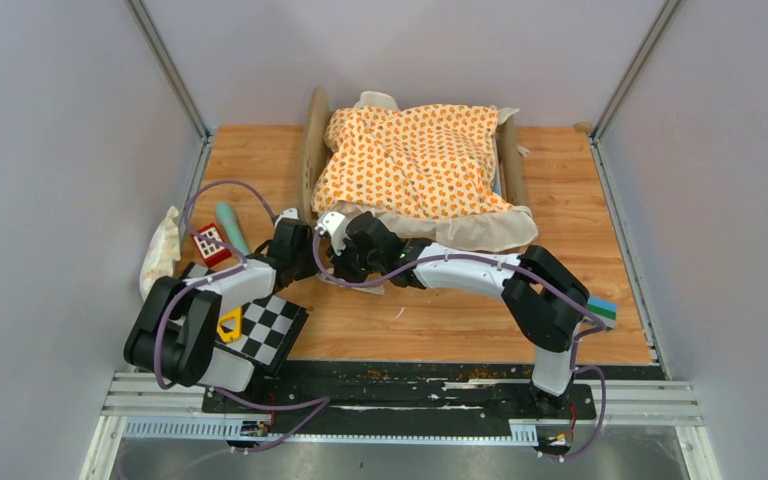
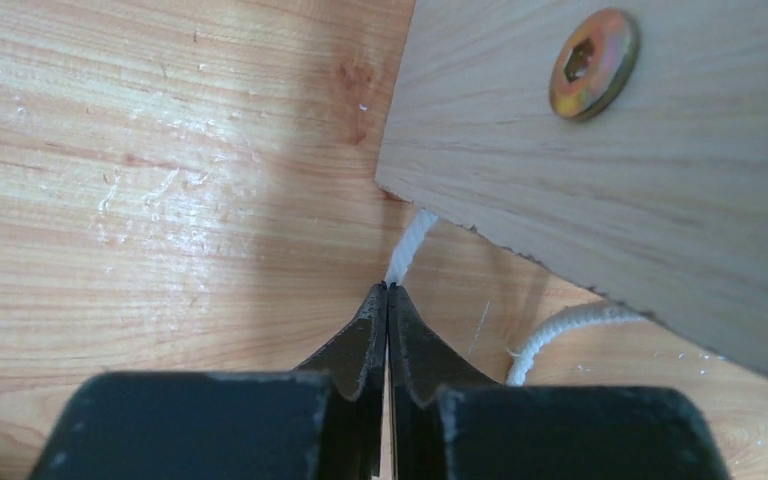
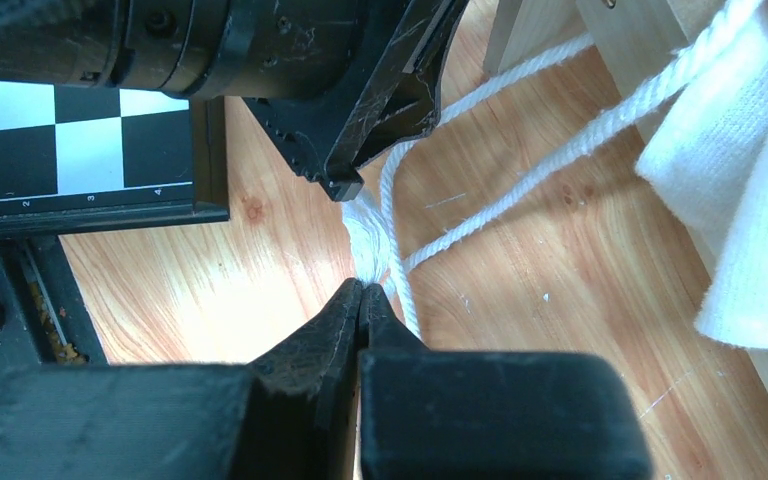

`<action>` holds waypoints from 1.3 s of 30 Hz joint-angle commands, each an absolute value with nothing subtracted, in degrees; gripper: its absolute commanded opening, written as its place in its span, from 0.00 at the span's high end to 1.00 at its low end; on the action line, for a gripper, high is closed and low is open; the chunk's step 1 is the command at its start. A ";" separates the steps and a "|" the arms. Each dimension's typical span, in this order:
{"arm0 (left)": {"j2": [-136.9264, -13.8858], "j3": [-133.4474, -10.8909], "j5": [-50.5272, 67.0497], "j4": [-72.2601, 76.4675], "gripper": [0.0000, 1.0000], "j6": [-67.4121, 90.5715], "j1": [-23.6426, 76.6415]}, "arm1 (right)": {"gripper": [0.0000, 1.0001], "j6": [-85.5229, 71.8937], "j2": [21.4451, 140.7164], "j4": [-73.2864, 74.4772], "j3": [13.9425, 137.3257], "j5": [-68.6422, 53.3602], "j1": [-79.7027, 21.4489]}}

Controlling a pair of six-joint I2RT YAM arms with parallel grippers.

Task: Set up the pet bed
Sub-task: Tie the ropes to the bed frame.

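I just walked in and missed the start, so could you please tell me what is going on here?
Both arms are working at the near left corner of the pet bed, where the orange-patterned cushion lies draped over the frame. The left claw is pinched shut on a white tie cord beside the end board. The right claw is shut on a bunched part of that cording. They seem to be tying the cushion on; I cannot tell whether a knot is done.
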State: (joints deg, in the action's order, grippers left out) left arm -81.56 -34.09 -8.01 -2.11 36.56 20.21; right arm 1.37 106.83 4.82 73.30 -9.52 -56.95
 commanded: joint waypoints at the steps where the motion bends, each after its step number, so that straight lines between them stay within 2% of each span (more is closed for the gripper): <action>1: -82.31 -34.33 -6.96 0.49 1.00 35.73 20.39 | 1.00 1.53 104.73 3.69 73.19 -8.29 -57.30; 12: -69.60 -27.55 -6.25 1.78 1.00 36.26 20.39 | 1.00 -1.00 105.71 1.87 73.04 -2.19 -57.30; 21: -58.30 -25.41 -3.86 -2.41 1.00 35.71 20.39 | 1.00 -1.25 108.17 -5.01 74.07 -4.53 -57.13; 31: -52.87 -25.84 -4.30 -6.63 1.00 35.94 20.39 | 1.00 -2.19 114.50 -4.48 79.29 -5.05 -57.04; 39: -50.11 -26.60 -2.56 -7.99 1.00 36.32 20.39 | 1.00 -5.81 116.18 -14.07 77.51 -7.00 -56.95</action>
State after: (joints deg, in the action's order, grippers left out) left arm -52.01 -25.74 -3.57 -7.09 36.60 20.23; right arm -2.35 115.44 -5.02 76.88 -5.41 -56.93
